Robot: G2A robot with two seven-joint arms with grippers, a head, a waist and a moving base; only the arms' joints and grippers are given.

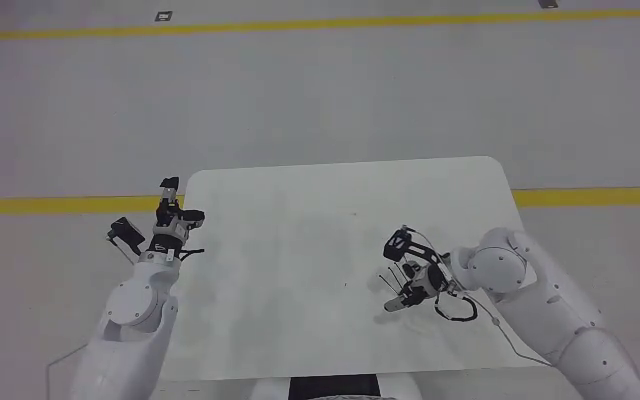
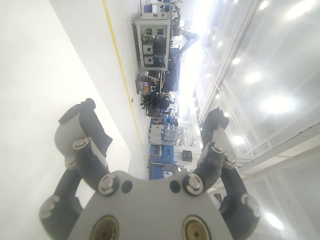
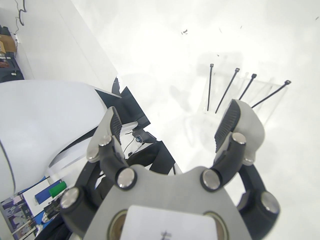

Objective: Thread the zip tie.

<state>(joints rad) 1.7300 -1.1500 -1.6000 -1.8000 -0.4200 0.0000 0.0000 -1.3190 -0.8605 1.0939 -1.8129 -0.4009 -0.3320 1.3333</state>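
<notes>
Several black zip ties [image 3: 227, 90] stand upright in a clear holder [image 3: 276, 106] on the white table [image 1: 300, 260], heads up. My right gripper [image 3: 172, 108] is open just short of them, one ribbed finger [image 3: 226, 122] right beside the holder, with nothing between the fingers. From above, the right gripper [image 1: 397, 272] hovers by the zip ties [image 1: 387, 277] at the table's right front. My left gripper [image 2: 152, 109] is open and holds nothing, pointing out toward the room. From above, the left gripper [image 1: 147, 211] sits at the table's left edge.
The table's rounded left edge [image 2: 75, 58] runs beside the left gripper. A yellow floor line [image 1: 60, 204] passes behind the table. Small dark specks [image 3: 185, 32] lie on the tabletop beyond the holder.
</notes>
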